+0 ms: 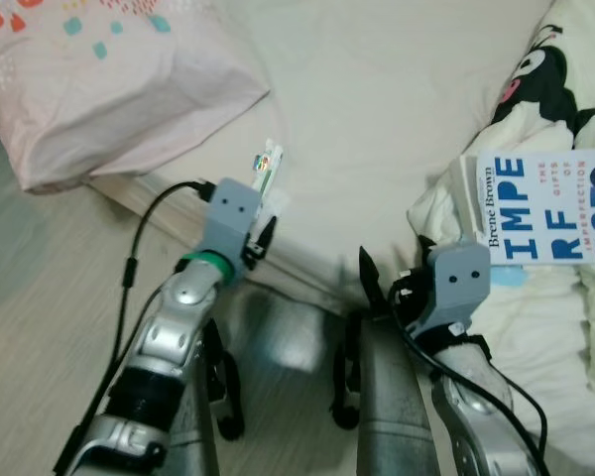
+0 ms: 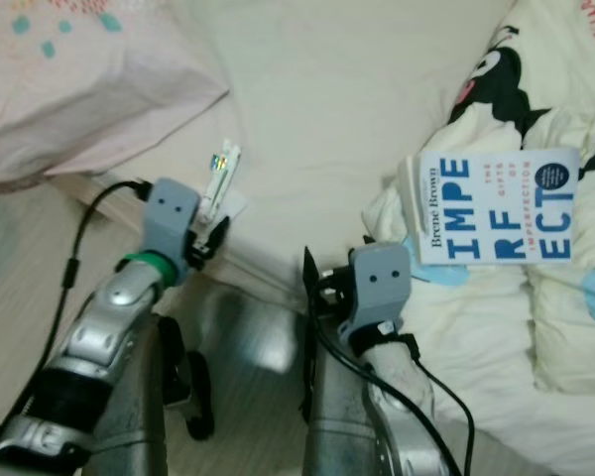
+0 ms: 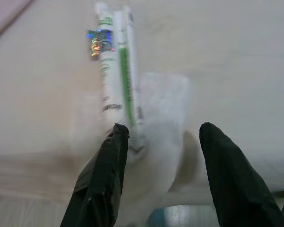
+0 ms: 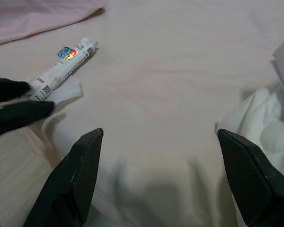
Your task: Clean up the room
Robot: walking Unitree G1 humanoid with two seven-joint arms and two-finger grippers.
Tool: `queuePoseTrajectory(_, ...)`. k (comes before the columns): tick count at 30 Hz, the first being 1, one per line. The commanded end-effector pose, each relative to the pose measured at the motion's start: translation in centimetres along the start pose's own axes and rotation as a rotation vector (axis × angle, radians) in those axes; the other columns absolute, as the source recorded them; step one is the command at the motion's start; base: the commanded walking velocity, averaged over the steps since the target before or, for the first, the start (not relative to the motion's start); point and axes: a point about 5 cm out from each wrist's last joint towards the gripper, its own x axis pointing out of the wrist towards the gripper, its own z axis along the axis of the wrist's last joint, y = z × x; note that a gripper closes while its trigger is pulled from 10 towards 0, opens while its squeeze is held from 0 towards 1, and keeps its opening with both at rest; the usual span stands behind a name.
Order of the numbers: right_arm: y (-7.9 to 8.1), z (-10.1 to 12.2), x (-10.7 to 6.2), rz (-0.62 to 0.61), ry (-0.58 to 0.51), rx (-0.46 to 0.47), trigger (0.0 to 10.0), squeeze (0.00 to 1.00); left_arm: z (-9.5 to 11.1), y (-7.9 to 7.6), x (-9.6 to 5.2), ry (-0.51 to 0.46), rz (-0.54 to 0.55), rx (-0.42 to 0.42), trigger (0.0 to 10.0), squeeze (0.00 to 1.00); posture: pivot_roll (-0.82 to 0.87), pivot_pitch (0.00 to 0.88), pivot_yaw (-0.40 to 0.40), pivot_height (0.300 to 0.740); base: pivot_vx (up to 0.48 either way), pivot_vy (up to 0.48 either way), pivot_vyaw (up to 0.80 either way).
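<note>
Cream sheet covers the bed, and near its edge lies a white tube with green print and a shiny sticker, resting partly on a crumpled white tissue. The left gripper is at the bed edge right by the tube's near end, its fingers spread apart with the tissue between them; one finger touches or nearly touches the tube's end, and nothing is gripped. The right gripper hovers over the sheet further along the edge, its fingers wide apart and empty, well clear of the tube. A pink pillow with coloured specks lies at the head of the bed, beyond the left arm. To the right, a book with blue lettering rests on a rumpled white blanket printed with a black cartoon figure. Pale wood floor shows beside the bed.
</note>
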Motion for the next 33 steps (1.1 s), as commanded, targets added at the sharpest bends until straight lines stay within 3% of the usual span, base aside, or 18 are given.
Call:
queuePoseTrajectory(1,0.1,-0.7,-0.5,0.0,0.033,-0.001,10.0,0.0,-1.6,-0.3,-0.1,0.052,0.004,-0.008,10.0,0.0,-0.17,0.415,0.103,0.601,0.0,0.0,0.0)
queuePoseTrajectory(3,0.1,-0.7,-0.7,-0.004,0.034,-0.001,10.0,0.0,-1.7,-0.7,1.1,0.077,0.025,0.013,10.0,0.0,-0.18,0.421,0.105,0.601,0.0,0.0,0.0)
queuePoseTrajectory(6,0.1,-0.7,-0.8,-0.007,0.035,-0.001,10.0,0.0,-1.4,-0.7,1.6,0.077,0.044,0.025,10.0,0.0,-0.18,0.425,0.105,0.601,0.0,0.0,0.0)
queuePoseTrajectory(7,0.0,-0.7,-0.9,-0.009,0.036,-0.001,10.0,0.0,-1.1,-0.7,1.9,0.068,0.06,0.045,10.0,0.15,-0.19,0.427,0.106,0.601,0.0,0.0,0.0)
queuePoseTrajectory(8,0.0,-0.7,-0.9,-0.009,0.036,-0.001,10.0,0.0,-1.1,-0.7,1.9,0.068,0.06,0.045,10.0,0.15,-0.19,0.427,0.106,0.601,0.0,0.0,0.0)
queuePoseTrajectory(9,0.0,-0.7,-1.1,-0.012,0.038,-0.001,10.0,0.0,-0.7,-0.5,2.2,0.055,0.071,0.06,10.0,1.0,-0.19,0.431,0.108,0.601,0.0,0.0,0.0)
queuePoseTrajectory(13,0.1,-0.7,-1.2,-0.015,0.04,0.0,10.0,0.0,-0.1,-0.2,2.6,0.029,0.085,0.08,10.0,1.0,-0.19,0.433,0.11,0.601,0.0,0.0,0.0)
queuePoseTrajectory(20,0.2,-0.9,-1.3,-0.014,0.044,0.005,10.0,0.0,-0.7,0.5,2.6,0.037,0.103,0.198,10.0,1.0,-0.18,0.437,0.111,0.601,0.0,0.0,0.0)
queuePoseTrajectory(21,0.3,-0.9,-1.2,-0.012,0.044,0.007,10.0,0.0,-1.0,0.6,2.6,0.052,0.107,0.216,10.0,0.2,-0.18,0.437,0.111,0.601,0.0,0.0,0.0)
queuePoseTrajectory(22,0.3,-0.9,-1.2,-0.01,0.044,0.008,10.0,0.0,-1.6,0.7,2.5,0.08,0.112,0.232,10.0,0.0,-0.18,0.439,0.109,0.601,0.0,0.0,0.0)
queuePoseTrajectory(27,0.4,-0.9,-1.2,-0.009,0.044,0.009,10.0,0.0,-2.1,0.9,2.5,0.11,0.119,0.243,10.0,0.0,-0.18,0.439,0.109,0.601,0.0,0.0,0.0)
queuePoseTrajectory(28,0.4,-0.9,-1.2,-0.009,0.044,0.009,10.0,0.0,-3.2,0.8,2.3,0.182,0.109,0.191,10.0,0.0,-0.19,0.437,0.11,0.601,0.0,0.0,0.0)
queuePoseTrajectory(29,0.4,-0.9,-1.2,-0.01,0.044,0.008,10.0,0.0,-4.0,0.7,2.1,0.241,0.108,0.132,6.3,0.0,-0.19,0.436,0.111,0.601,0.0,0.0,0.0)
queuePoseTrajectory(31,0.4,-0.9,-1.3,-0.011,0.045,0.007,10.0,0.0,-4.6,0.5,2.0,0.279,0.106,0.091,6.3,0.0,-0.19,0.436,0.111,0.601,0.0,0.0,0.0)
queuePoseTrajectory(32,0.4,-0.9,-1.3,-0.012,0.045,0.007,10.0,0.0,-4.9,0.4,1.9,0.299,0.106,0.068,0.0,0.0,-0.19,0.436,0.111,0.601,0.0,0.0,0.0)
queuePoseTrajectory(33,0.4,-0.8,-1.3,-0.012,0.045,0.007,10.0,0.0,-4.7,0.4,2.0,0.289,0.107,0.063,0.0,0.0,-0.19,0.434,0.111,0.601,0.0,0.0,0.0)
